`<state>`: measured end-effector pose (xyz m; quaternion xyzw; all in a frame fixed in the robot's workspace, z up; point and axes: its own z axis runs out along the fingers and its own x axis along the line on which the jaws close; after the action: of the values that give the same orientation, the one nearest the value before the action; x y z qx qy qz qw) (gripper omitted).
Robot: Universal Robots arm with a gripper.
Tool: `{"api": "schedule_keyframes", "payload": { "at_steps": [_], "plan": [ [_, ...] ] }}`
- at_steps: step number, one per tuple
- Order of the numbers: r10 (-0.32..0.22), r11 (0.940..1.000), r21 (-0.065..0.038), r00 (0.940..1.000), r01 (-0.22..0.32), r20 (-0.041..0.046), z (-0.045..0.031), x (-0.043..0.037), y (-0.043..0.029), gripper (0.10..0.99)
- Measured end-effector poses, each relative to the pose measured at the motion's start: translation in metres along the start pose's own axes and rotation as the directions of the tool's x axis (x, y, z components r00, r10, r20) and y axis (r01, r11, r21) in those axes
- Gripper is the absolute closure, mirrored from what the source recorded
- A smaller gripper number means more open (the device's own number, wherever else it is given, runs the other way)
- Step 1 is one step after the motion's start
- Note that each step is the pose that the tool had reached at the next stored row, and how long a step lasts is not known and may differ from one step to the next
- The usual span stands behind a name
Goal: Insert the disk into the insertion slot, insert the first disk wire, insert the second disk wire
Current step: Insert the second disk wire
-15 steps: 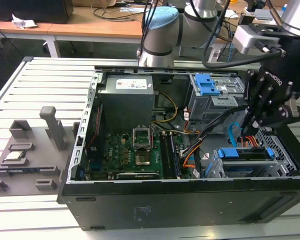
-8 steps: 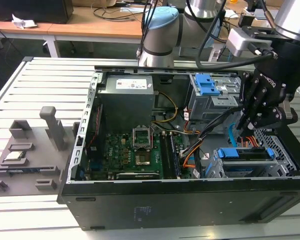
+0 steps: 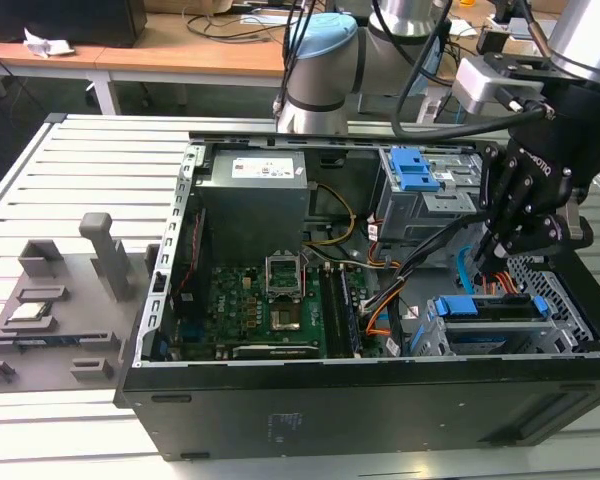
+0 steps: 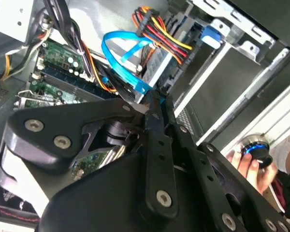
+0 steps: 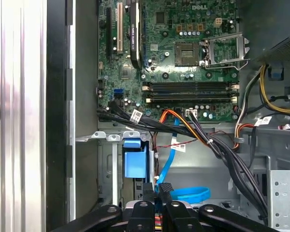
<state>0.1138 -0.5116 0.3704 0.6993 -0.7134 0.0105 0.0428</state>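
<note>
Second wrist view has the gripper (image 4: 154, 99) with jaws open and empty, close to the end of the blue flat cable (image 4: 120, 54). Just beyond them sits the disk (image 3: 495, 325), seated in the insertion slot (image 3: 565, 300). Farther off lies the green motherboard (image 5: 183, 63).

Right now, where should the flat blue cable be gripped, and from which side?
Take the flat blue cable by its end, which lies close to the gripper, not by the looped band: that part is thin and curled and would likely fold or slip. Come in through the case's open side, since the coloured power wires crowd right beside it.
</note>
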Motion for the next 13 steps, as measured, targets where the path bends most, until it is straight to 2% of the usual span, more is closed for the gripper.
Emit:
{"api": "schedule_keyframes", "payload": {
  "at_steps": [2,4,5,7,13],
  "plan": [
    [0.0,1.0,0.0,1.0,0.0,0.0029,0.0039,0.0108,-0.0004,0.925],
    [-0.001,1.0,0.0,0.9999,0.001,0.011,0.0063,0.0155,-0.0007,0.925],
    [-0.001,1.0,0.0,0.9998,0.001,0.0192,0.0085,0.0184,-0.0011,0.925],
    [-0.001,1.0,0.0,0.9997,0.001,0.0235,0.0114,0.0186,-0.0021,0.925],
    [-0.001,1.0,-0.001,0.9997,0.001,0.0238,0.0183,0.0167,-0.0098,0.925]
  ]
}}
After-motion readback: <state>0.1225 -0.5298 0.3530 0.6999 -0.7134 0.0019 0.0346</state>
